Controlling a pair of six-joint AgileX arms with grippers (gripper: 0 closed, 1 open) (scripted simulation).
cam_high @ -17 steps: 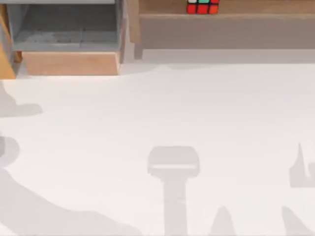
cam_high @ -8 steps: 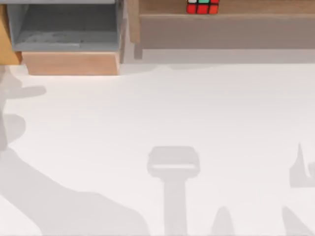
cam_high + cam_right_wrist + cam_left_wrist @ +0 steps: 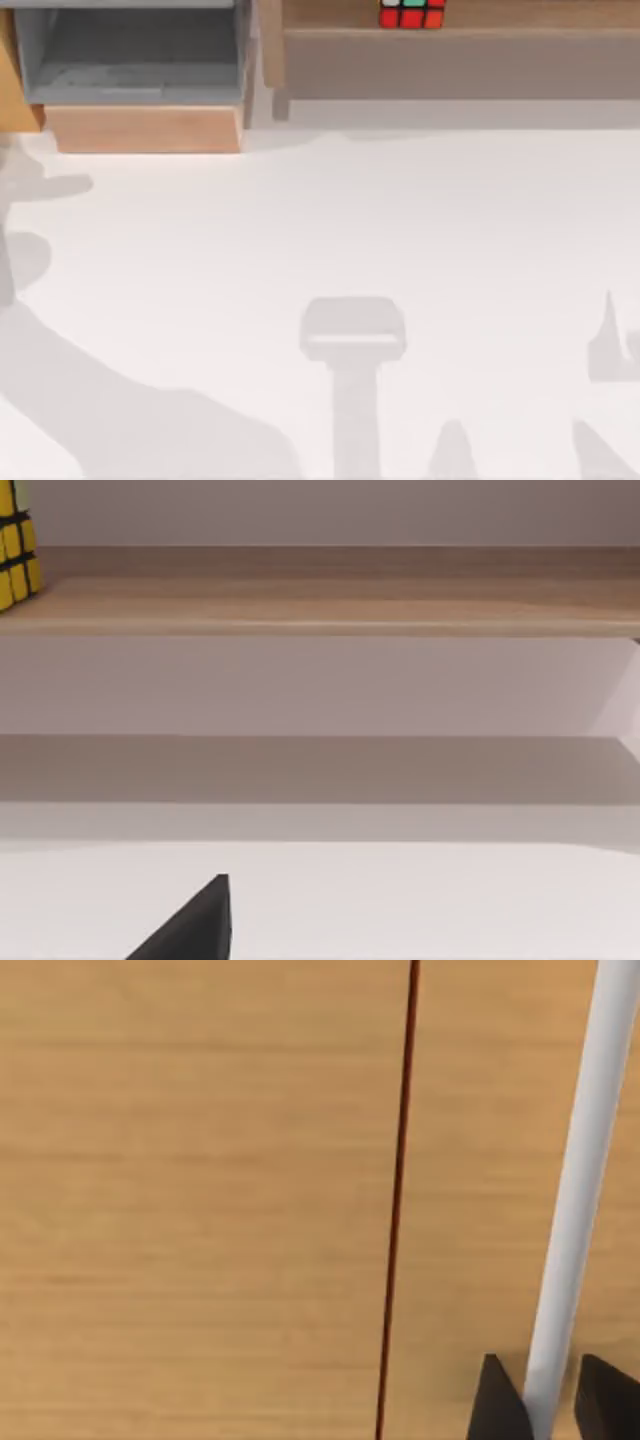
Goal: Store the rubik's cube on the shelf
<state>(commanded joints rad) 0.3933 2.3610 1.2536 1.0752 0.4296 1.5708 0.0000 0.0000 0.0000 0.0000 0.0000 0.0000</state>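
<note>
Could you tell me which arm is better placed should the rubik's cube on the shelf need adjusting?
Probably the right. Its wrist view faces the shelf, with the rubik's cube standing on it; the left arm's wrist view faces a wooden panel close up.

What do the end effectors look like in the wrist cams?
Little of either shows. The left end effector shows two dark, near-black pointed fingertips. The right end effector's one visible fingertip is a matte black wedge. No cables or markings are visible.
</note>
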